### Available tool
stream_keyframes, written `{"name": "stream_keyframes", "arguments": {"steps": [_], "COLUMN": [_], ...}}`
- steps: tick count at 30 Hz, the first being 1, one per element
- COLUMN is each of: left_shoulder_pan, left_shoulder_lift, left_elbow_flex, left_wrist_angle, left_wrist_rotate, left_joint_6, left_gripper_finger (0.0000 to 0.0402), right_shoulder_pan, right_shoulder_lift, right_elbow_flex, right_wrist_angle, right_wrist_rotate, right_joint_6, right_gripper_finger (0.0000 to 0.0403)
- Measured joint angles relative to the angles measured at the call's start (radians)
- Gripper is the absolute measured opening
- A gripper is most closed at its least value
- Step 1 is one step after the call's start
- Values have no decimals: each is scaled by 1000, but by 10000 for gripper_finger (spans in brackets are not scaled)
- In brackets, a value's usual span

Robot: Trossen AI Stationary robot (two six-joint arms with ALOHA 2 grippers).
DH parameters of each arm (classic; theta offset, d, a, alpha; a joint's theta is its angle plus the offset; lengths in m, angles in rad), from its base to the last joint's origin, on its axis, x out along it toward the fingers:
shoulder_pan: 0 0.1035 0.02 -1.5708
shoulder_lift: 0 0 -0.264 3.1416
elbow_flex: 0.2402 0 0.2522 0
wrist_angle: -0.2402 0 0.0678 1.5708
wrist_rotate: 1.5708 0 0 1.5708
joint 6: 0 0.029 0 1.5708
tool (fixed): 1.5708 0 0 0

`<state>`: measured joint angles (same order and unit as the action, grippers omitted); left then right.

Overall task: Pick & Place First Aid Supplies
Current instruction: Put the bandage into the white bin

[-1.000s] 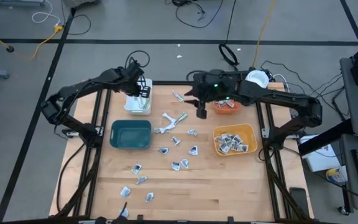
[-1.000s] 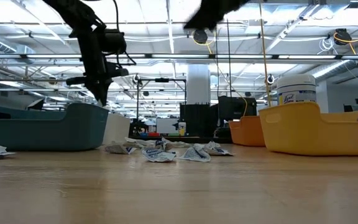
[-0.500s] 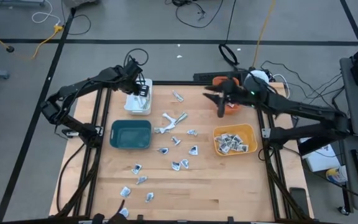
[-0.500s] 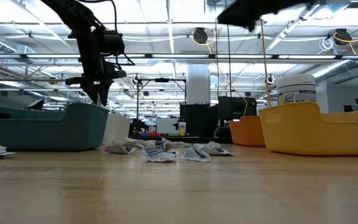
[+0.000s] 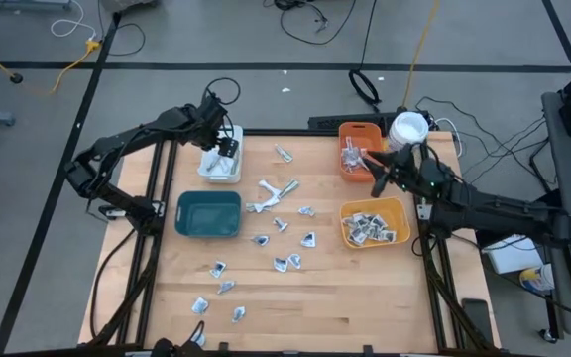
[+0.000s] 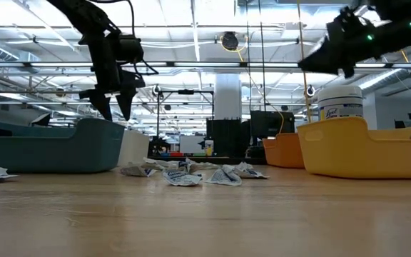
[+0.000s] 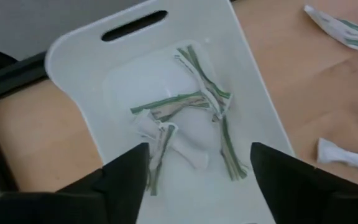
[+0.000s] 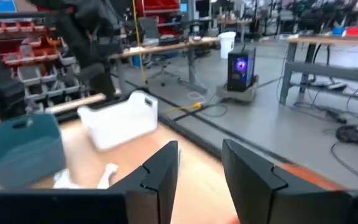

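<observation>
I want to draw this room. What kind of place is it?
Probably a big robot workshop or lab. Two robot arms work at a wooden table with bins, cables trail across the floor, and shelves of red bins and workbenches stand behind.

Bare wood lies between the teal bin (image 5: 208,214) and yellow bin (image 5: 375,223), dotted with packets (image 5: 284,224).

Two slim black jointed robot arms, the left arm (image 5: 127,139) and the right arm (image 5: 494,206), each trail black cables and end in two flat dark fingers (image 7: 123,180).
</observation>
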<state>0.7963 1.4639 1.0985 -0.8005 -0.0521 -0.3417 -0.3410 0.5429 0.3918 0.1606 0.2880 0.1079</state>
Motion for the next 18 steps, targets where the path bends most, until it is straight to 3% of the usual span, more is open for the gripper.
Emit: {"name": "stream_keyframes", "arguments": {"steps": [8, 18], "left_shoulder_pan": [-19, -56], "left_shoulder_lift": [0, 0], "left_elbow_flex": [0, 0], "left_wrist_angle": [4, 8], "left_wrist_rotate": [48, 89], "left_joint_6": [-30, -100], "left_gripper_finger": [323, 307], "right_shoulder_pan": [0, 0], "right_shoulder_lift": [-251, -543], "right_elbow_flex": [-188, -208], "right_wrist_angle": [-16, -244], "right_wrist_rotate": [-1, 45], "right_joint_6": [71, 36], "right_gripper_finger": [117, 120]}}
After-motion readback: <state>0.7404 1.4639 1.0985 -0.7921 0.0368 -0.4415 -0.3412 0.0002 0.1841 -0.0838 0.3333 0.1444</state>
